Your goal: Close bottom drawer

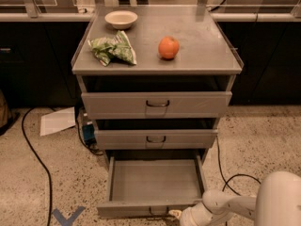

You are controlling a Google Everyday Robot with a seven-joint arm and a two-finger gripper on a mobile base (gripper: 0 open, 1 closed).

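Cabinet point(202, 41) of grey metal stands in the middle of the view with three drawers, all pulled out to some degree. The bottom drawer point(155, 180) sits lowest, just above the speckled floor, and is drawn out farthest: a wide, shallow tray with a bare grey floor, low side walls and a low front panel. That panel lies close to the lower edge of the view, and its small dark handle point(159, 211) is hard to make out there. The white arm point(235, 204) comes in from the lower right, its bulky rear part cut off by the corner. Above, the top drawer point(122, 105) has a taller front than the middle drawer point(188, 139). A sheet of paper point(57, 121) lies on the floor at the left. On the cabinet top rest a crumpled green bag point(113, 50), a pale bowl point(121, 19) and an orange point(168, 47). The gripper point(175, 214) is at the front panel, just right of the handle; whether it is released or clenched cannot be told.
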